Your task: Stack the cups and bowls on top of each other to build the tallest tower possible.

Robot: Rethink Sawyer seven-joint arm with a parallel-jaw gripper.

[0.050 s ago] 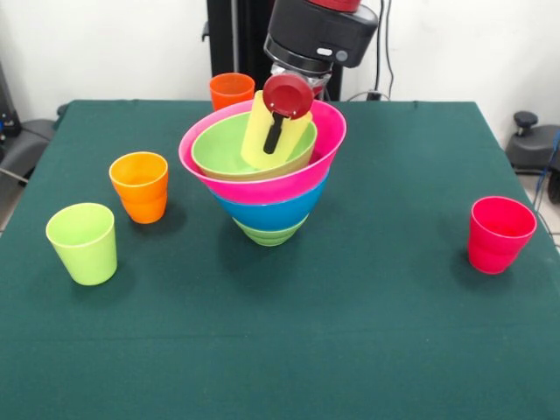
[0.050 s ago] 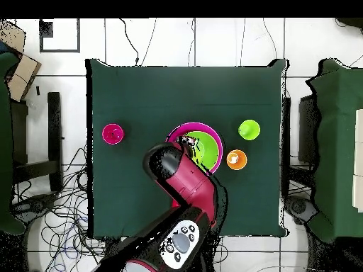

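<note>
The tower stands mid-table: a large light green bowl at the bottom, then a blue bowl, a pink bowl and a small light green bowl nested inside. A pale yellow cup leans tilted in the small bowl, and my gripper is shut on it, its red-padded finger across the cup's front. Loose on the cloth are an orange cup, a lime green cup, a red cup and a second orange cup behind the tower. From overhead the arm covers part of the pink bowl.
The dark green table cloth ends near the front and side edges of the picture. The overhead view has the lime green cup and orange cup close to the tower's right, and the red cup far left.
</note>
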